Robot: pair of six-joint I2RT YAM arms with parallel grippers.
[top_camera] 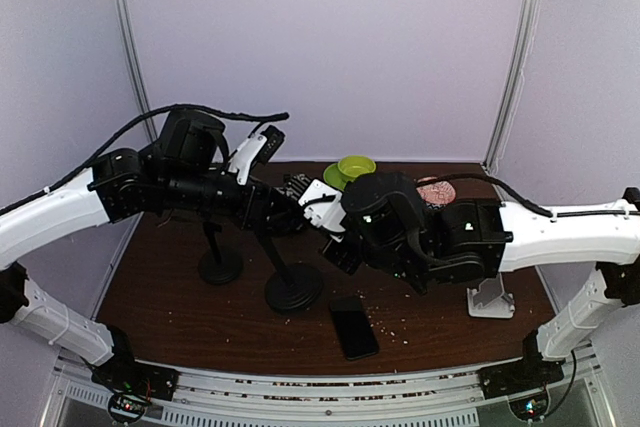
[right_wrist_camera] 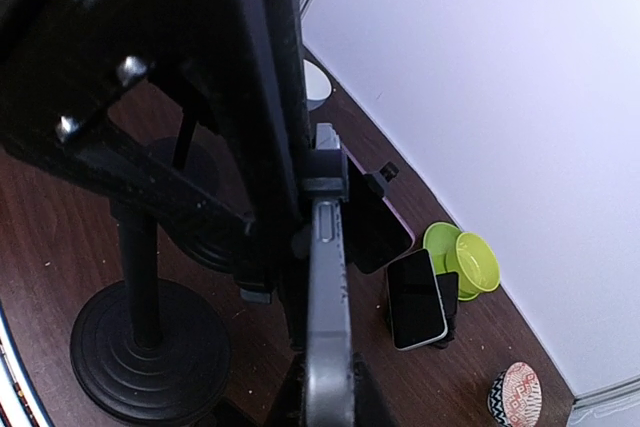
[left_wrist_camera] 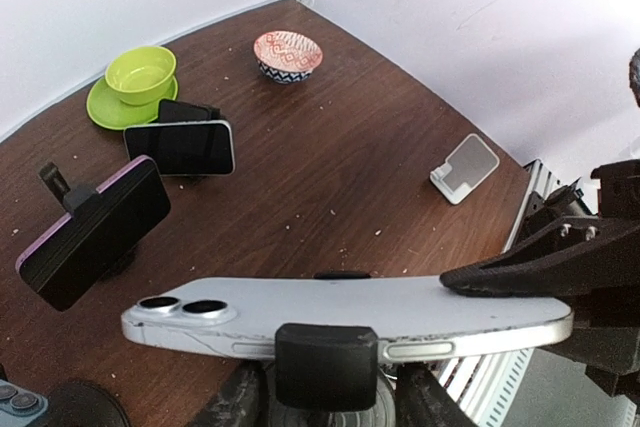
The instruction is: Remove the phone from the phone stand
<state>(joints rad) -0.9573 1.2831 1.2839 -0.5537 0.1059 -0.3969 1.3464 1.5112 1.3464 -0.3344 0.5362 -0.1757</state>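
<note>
A white phone lies sideways in the black clamp of a phone stand whose round base sits mid-table. The phone is hidden in the top view by the two grippers. My left gripper is open at the stand's head just under the phone, and it shows in the top view. My right gripper is shut on the phone's end, seen edge-on. One of its fingers lies across the phone's right end. The clamp still holds the phone.
A purple-cased phone sits on a second stand. Another phone leans on a small holder. A green bowl on a plate, a patterned bowl, a white stand and a black phone are on the table.
</note>
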